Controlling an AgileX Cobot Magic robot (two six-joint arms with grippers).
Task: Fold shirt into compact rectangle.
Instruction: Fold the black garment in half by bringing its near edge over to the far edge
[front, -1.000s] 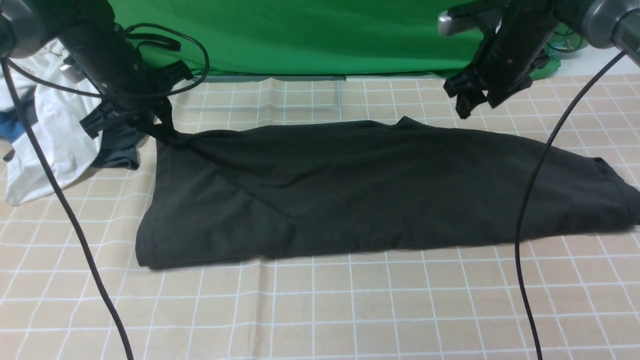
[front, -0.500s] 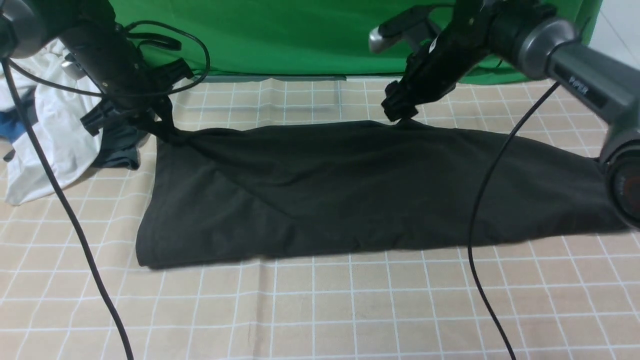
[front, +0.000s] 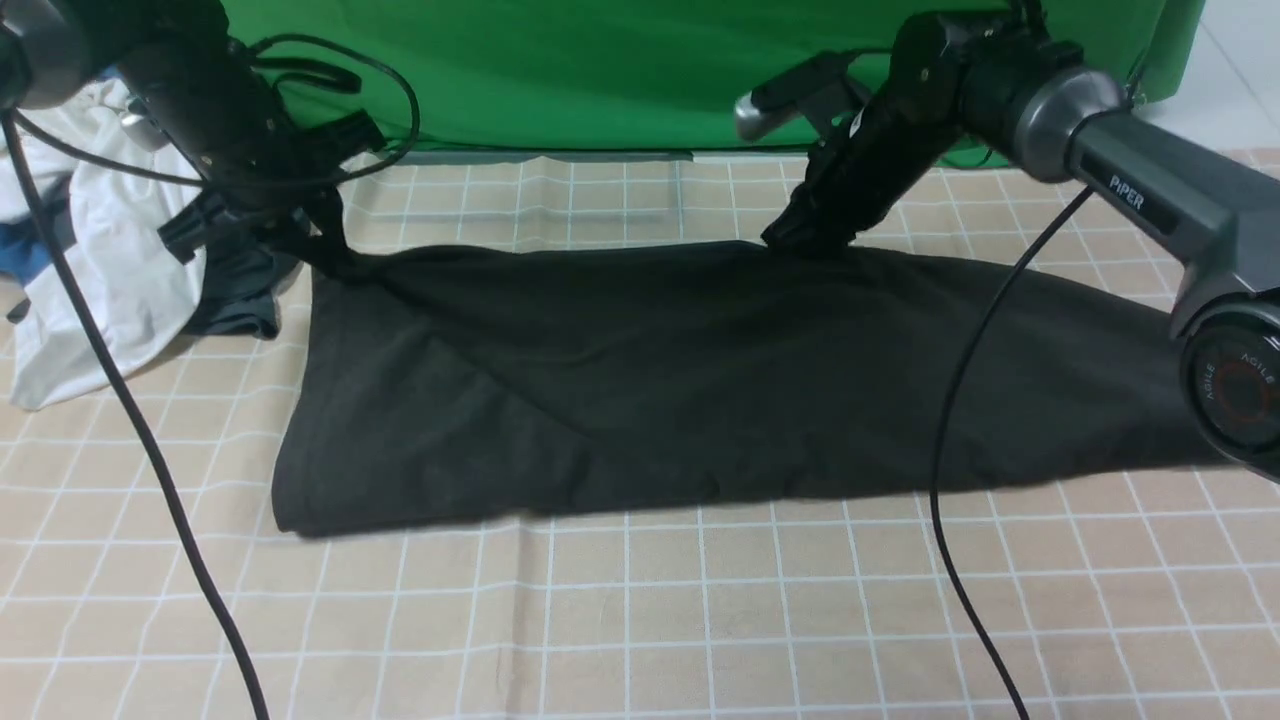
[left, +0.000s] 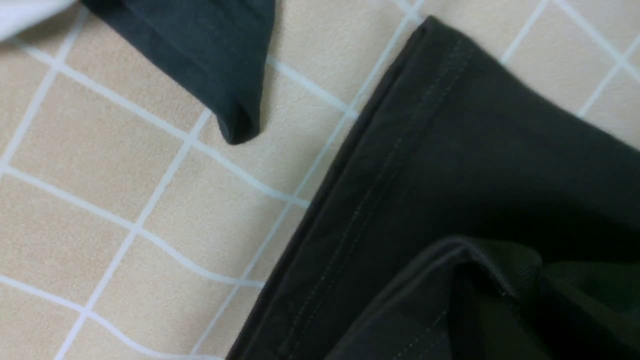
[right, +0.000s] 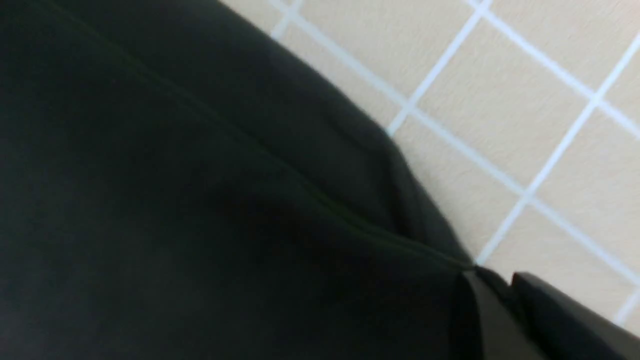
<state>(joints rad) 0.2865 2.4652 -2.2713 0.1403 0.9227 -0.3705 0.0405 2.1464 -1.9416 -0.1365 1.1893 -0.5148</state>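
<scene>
Swinging down, the right gripper (front: 800, 238) now pinches the far edge of the shirt (front: 700, 380); the left gripper (front: 335, 262) stays clamped on its left corner.

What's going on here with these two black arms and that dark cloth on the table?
Two robot arms are working on folding a black shirt, which lies spread out on a checked tablecloth. The left pincer grips the shirt's far left corner. The right pincer is down on the far edge near the middle and looks closed on the fabric there. A heap of other clothes lies off to the left.
</scene>
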